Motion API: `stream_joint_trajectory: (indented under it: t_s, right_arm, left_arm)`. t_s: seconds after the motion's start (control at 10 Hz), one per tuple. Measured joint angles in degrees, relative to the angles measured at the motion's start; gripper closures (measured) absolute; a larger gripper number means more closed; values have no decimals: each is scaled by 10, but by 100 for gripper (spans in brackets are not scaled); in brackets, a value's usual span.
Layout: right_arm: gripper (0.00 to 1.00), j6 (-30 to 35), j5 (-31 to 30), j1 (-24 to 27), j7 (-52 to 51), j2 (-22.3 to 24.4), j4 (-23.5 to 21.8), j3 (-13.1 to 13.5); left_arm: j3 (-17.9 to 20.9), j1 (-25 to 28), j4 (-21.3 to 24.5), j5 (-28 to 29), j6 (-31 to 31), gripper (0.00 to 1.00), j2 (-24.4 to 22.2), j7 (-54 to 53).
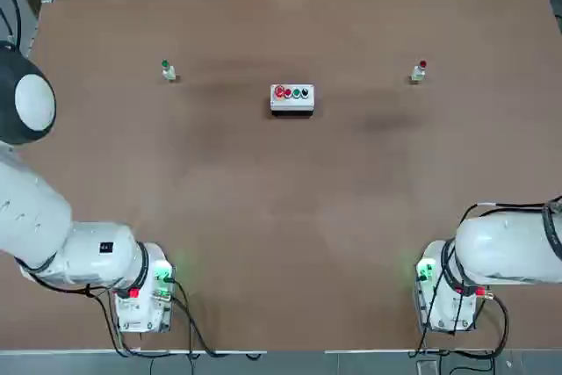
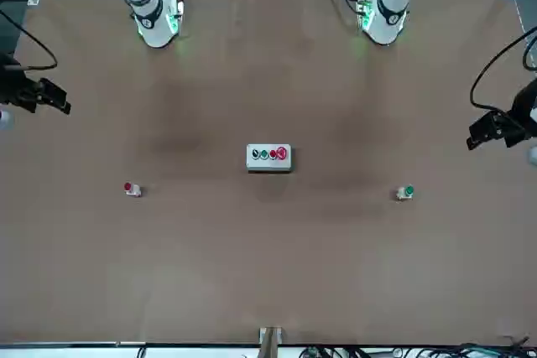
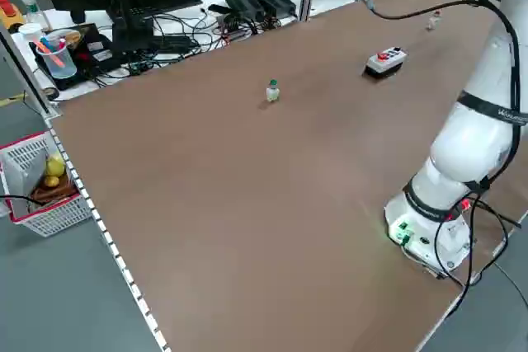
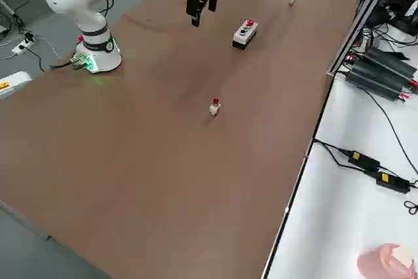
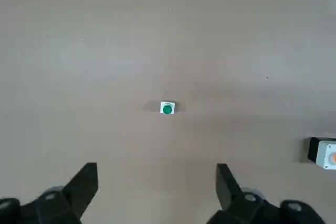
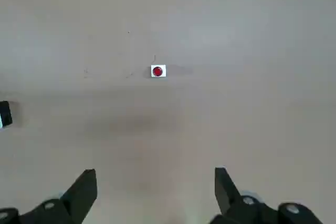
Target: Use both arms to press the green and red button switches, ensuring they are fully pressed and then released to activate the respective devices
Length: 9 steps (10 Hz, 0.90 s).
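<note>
While both pincers, left (image 5: 156,192) and right (image 6: 155,195), hang released, the matte brown bench (image 1: 290,217) carries two stubby switches, green-capped (image 1: 168,70) and red-capped (image 1: 419,72), plus one white box (image 1: 291,98).

Button box (image 1: 292,98) mid-table, one switch (image 1: 168,70) far left, other switch (image 1: 419,72) far right

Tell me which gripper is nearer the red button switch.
Right. The right gripper hangs open above the table with the red button switch ahead of it; the left gripper faces the green button switch, across the table.
</note>
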<state>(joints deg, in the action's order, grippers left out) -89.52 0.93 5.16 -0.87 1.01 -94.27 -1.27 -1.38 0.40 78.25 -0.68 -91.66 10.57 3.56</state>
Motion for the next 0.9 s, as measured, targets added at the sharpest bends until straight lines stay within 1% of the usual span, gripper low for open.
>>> stream_joint_trajectory:
  t_s: [0.4, 0.6, 0.7, 0.8, 0.9]
  right_arm:
    - [1, 0, 0, 0, 0, 0, 0, 0]
    - [2, 0, 0, 0, 1, 0, 0, 0]
    - [6, 0, 0, 0, 1, 0, 0, 0]
    - [11, 0, 0, 0, 1, 0, 0, 0]
    - [26, 0, 0, 0, 1, 0, 0, 0]
  left_arm:
    - [-1, 0, -1, -1, 1, 1, -6, 1]
    - [-1, 0, 10, -1, 8, 0, -2, 13]
    - [-1, 0, 20, -1, 9, 1, 3, 20]
    - [-1, 1, 31, -1, 5, 4, 8, 21]
    - [-1, 4, 50, -1, -12, 7, 10, 21]
